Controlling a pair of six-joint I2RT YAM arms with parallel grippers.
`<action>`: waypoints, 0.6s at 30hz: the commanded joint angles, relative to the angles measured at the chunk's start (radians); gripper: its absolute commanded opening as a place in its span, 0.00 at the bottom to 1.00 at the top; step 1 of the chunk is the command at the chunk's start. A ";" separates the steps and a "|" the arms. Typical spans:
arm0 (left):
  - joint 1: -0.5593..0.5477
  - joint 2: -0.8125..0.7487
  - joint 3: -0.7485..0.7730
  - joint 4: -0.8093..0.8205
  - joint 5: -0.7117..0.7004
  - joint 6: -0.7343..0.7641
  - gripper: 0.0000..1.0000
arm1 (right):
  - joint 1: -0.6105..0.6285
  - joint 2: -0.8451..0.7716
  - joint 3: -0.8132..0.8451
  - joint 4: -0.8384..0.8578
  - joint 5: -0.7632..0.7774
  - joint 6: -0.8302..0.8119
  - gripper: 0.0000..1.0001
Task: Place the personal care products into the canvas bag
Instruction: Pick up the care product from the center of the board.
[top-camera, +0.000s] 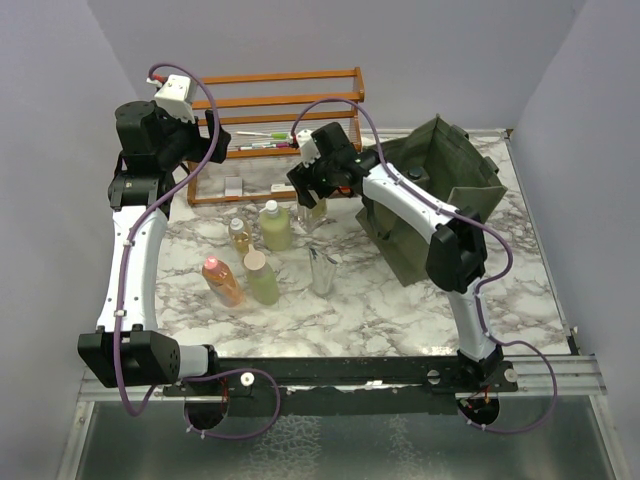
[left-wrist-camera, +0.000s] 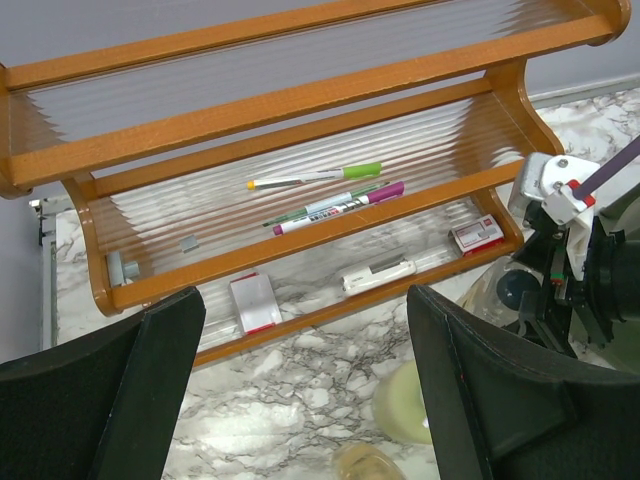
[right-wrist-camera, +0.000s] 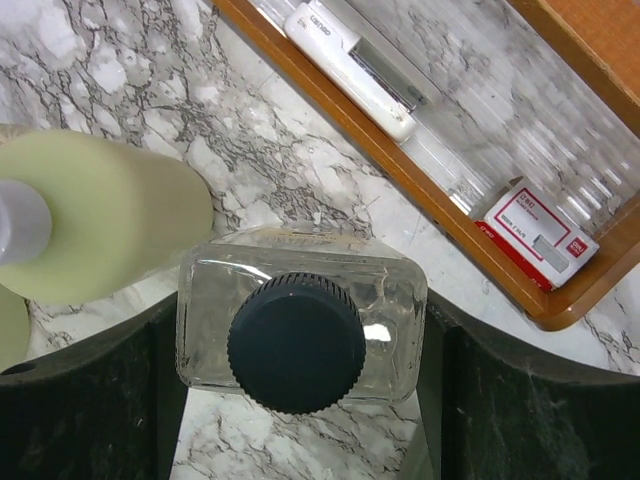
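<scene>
**Smooth glass, tight quarters — where this pick could fail**

My right gripper (right-wrist-camera: 300, 395) straddles the clear square glass bottle with the black ribbed cap (right-wrist-camera: 297, 345). A finger stands at each flat side, so close that I cannot tell whether the pads press the glass or merely flank it. My left gripper (left-wrist-camera: 305, 385) is spread wide with nothing in it, hovering before the orange wooden rack (left-wrist-camera: 300, 100).

The bottle stands upright on the white marble table (top-camera: 380, 300), just in front of the rack's lower rail, with the pale green round bottle (right-wrist-camera: 100, 215) just beside it on one flank.

What worries me:

- Slip. The glass walls are smooth and, I judge, heavy for their size; a light or off-centre squeeze could let the bottle twist or drop on lifting.
- A knocked neighbour. My finger on that side sits next to the pale green bottle — any sideways drift would likely tip it toward the others standing to its left and in front of it.
- The rack. Its rail is near, and a tilted lift could catch it.
- The bag. The dark olive-green canvas bag (top-camera: 440, 190) sits at the right with floppy, creased sides; if the mouth sags, the bottle could snag the rim and fall outside.
</scene>
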 joint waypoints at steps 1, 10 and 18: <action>0.009 -0.022 0.004 0.017 0.023 0.005 0.85 | -0.012 -0.047 0.094 0.031 -0.067 -0.079 0.32; 0.009 -0.019 0.005 0.017 0.033 0.006 0.85 | -0.012 -0.164 0.138 0.023 -0.108 -0.185 0.01; 0.010 -0.005 0.009 0.018 0.044 0.011 0.85 | -0.012 -0.254 0.266 -0.025 -0.106 -0.235 0.01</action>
